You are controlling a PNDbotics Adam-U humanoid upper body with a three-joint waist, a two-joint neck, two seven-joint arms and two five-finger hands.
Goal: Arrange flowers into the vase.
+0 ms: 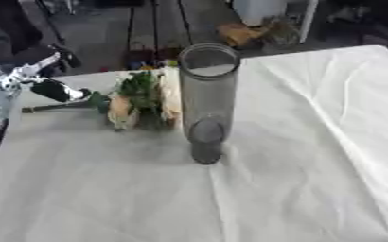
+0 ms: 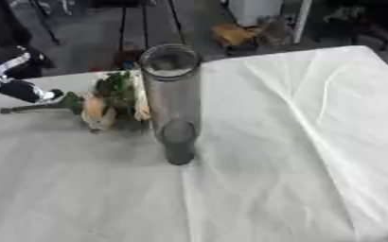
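A tall clear glass vase (image 1: pixel 207 94) stands upright near the middle of the white-clothed table (image 1: pixel 313 151), with nothing inside it. A bunch of flowers (image 1: pixel 135 101) with green leaves and pale orange blooms lies flat just left of the vase, its blooms against the vase's side. Its thin stem (image 1: pixel 52 107) points left. My left hand (image 1: pixel 19 78) comes in at the left edge. One straight black finger (image 1: pixel 55 90) reaches to the leaves where the stem starts, and nothing is held. My right hand shows in neither view.
The table's far edge runs just behind the flowers and the vase. Beyond it lie floor planks (image 1: pixel 156 23) and a brownish object (image 1: pixel 240 34) on the floor. The cloth is wrinkled to the right of the vase.
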